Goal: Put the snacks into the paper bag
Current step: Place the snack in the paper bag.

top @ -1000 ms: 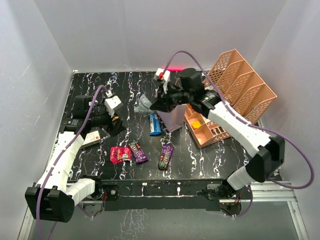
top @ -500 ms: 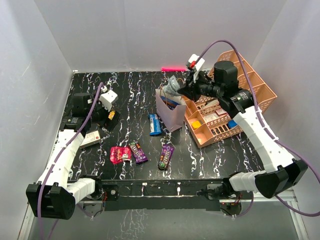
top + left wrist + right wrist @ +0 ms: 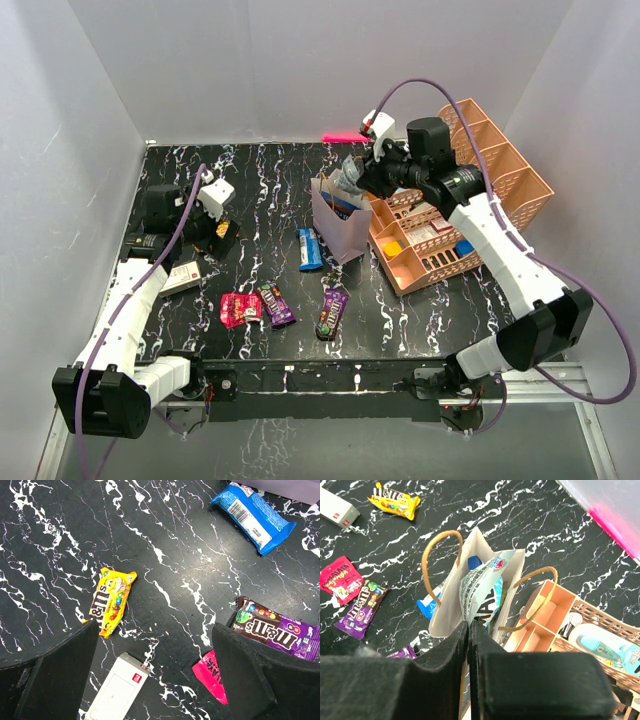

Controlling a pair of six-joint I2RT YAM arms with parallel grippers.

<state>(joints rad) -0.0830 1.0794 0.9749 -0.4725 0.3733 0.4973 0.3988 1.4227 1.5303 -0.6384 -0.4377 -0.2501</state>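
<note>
My right gripper (image 3: 358, 180) (image 3: 470, 626) is shut on the pale grey-green pouch (image 3: 480, 587) (image 3: 347, 176) and holds it over the open paper bag (image 3: 342, 228) (image 3: 444, 611), with the pouch's lower end at the bag's mouth. My left gripper (image 3: 214, 222) (image 3: 155, 680) is open and empty, well above the table's left side. On the table lie a blue packet (image 3: 310, 248) (image 3: 252, 516), a yellow packet (image 3: 112, 600) (image 3: 226, 229), a purple-brown packet (image 3: 277, 303) (image 3: 277, 630), a red-pink packet (image 3: 240, 309) (image 3: 216, 679) and a second purple packet (image 3: 332, 312).
A salmon-pink mesh organiser (image 3: 490, 175) with small items stands right against the bag. A white box (image 3: 181, 278) (image 3: 117, 690) lies by my left gripper, with the yellow packet behind it. A pink strip (image 3: 345, 137) lies at the back wall.
My right arm has swung right with the pouch, from left of the bag to above its mouth. My left gripper has drawn back a little to the left.
</note>
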